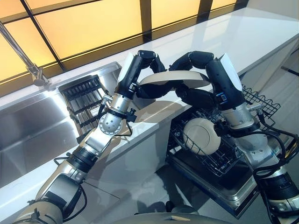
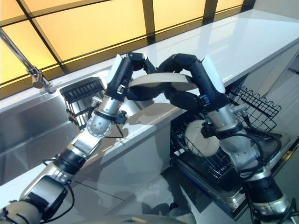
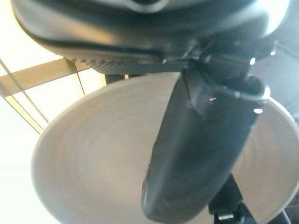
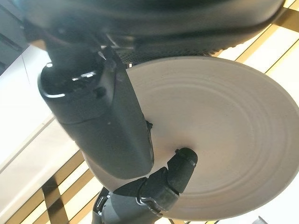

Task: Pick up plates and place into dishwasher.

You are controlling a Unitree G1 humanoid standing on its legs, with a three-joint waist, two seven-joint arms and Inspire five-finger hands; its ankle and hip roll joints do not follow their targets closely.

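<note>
While lifted clear above the front edge of the worktop (image 1: pixel 261 37), held level between both hands: one pale plate (image 1: pixel 174 78). Left hand (image 1: pixel 142 65) clamped on the plate's rim from the sink side, thumb laid across the underside, fingers curled over the top. Right hand (image 1: pixel 205 63) gripping the opposite rim, fingers over the top, thumb pressed under. Probably a handover, or a shared carry, so that the plate can travel from the sink side toward the dishwasher without tipping.

Below and toward the robot's right, pulled out from under the worktop: open dishwasher rack (image 1: pixel 261 105), dark wire. Standing on edge between the wires near the rack's front: a second pale plate (image 1: pixel 202 135), kept upright so more can slot in beside it. By judgement, held plate not yet over the rack and in need of turning on edge before going in.

Set into the worktop at the left end: steel sink (image 1: pixel 28 135), with a dark slatted basket (image 1: pixel 84 100) at its right edge and a tap (image 1: pixel 32 70) rising behind.

No brand, label or readable writing anywhere on plates, rack or worktop.
</note>
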